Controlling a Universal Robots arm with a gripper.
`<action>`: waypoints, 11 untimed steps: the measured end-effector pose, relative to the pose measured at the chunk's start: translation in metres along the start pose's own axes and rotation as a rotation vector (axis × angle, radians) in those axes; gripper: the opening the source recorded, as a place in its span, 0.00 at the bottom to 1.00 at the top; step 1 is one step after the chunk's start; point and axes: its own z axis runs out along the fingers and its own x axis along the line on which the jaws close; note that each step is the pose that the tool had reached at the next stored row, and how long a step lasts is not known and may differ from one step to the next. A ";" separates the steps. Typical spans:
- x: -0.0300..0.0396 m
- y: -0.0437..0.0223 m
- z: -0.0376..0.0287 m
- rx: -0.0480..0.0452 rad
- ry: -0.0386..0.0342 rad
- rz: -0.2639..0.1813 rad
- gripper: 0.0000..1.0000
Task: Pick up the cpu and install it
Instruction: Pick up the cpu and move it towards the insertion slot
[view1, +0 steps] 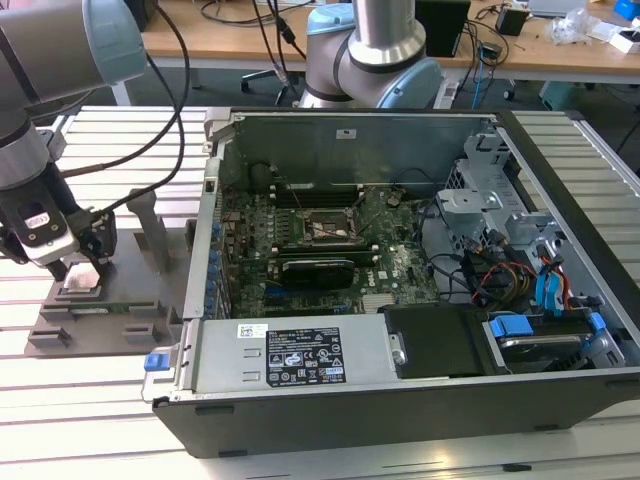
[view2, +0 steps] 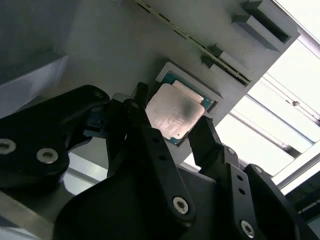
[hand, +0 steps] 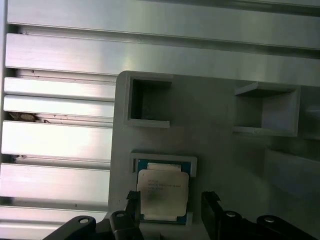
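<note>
Slatted metal tabletop (view1: 120, 140) beside an open computer case (view1: 300, 400): a grey holder (hand: 220, 150) cradles the cpu (view2: 175, 114) in its recess. End effector (hand: 170, 197) hangs directly above the holder, fingers (view2: 205, 137) spread, one either side of the cpu, not gripping it.

I see the cpu (view2: 175, 116) softly lit in the second wrist view, aluminium slats (view2: 272, 122) beyond it glaring white.

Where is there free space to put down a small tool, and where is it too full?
Free: table between the holder and the near edge, on the exterior view's left; also the table behind the holder. Crowded: around the cpu, which the open gripper straddles, and among the cables in the case.
</note>
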 end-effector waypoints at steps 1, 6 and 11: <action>0.0000 0.0000 0.0000 -0.0001 -0.0001 0.000 0.60; 0.0005 0.0001 0.0022 0.0004 0.0000 0.001 0.67; 0.0017 0.0003 0.0066 0.0008 0.0005 0.018 0.67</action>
